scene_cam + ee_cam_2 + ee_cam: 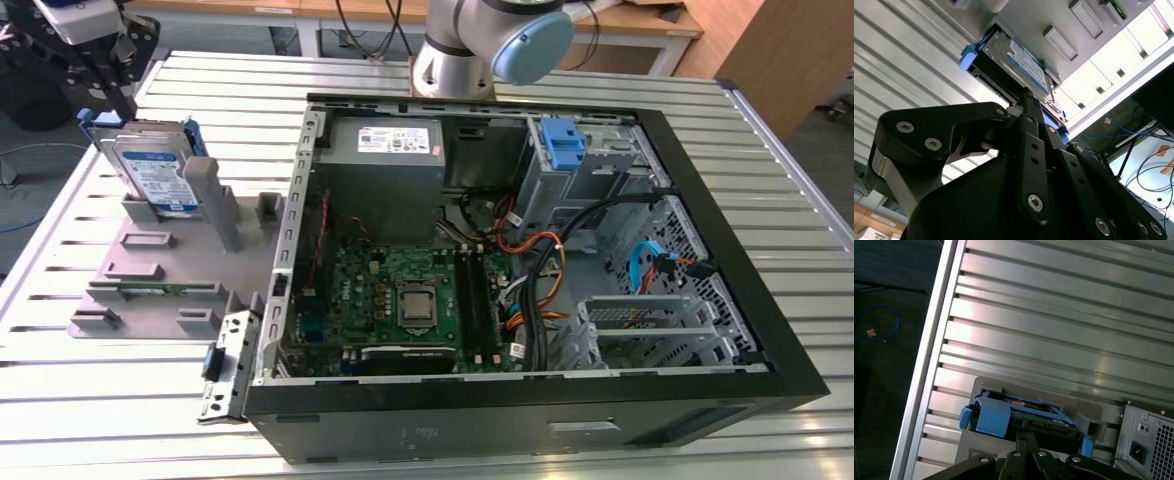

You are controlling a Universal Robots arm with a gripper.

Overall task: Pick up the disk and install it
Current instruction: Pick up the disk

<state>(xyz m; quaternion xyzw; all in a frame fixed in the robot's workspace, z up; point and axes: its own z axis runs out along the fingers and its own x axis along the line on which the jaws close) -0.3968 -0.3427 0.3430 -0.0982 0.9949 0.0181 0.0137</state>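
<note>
Exterior view: disk (156, 172) at upper left of the frame, standing on edge in the grey stand (147, 262). Label face turned toward the lower right. Blue carrier shows along its top edge and sides. Its lower edge sits down in the stand, and a grey post stands just in front of it. Not lifted out.

The gripper (115, 98), black and pointing down, is directly above the disk, near the top-left corner of the frame. Its tip reaches the disk's top edge; touching or just short, cannot tell. The pincer is shut, not clamped on the disk.

Second wrist view: black gripper links in the foreground run up to the disk's near edge, and the white-and-blue label is visible beyond them. First wrist view: disk seen edge-on, with the blue carrier along the edge and grey stand around it.

Case (767, 330), open and lying on its side, takes up the centre and right of the exterior frame, with the stand just beside its left wall. Inside it:
- power supply (387, 140) at upper centre-left
- motherboard (400, 300) at lower centre
- blue bay piece (563, 145) at upper right
- orange and black cables (541, 255) between them

Arm base (461, 60) at top centre, behind the case. Everything rests on a slatted metal table (80, 430).
</note>
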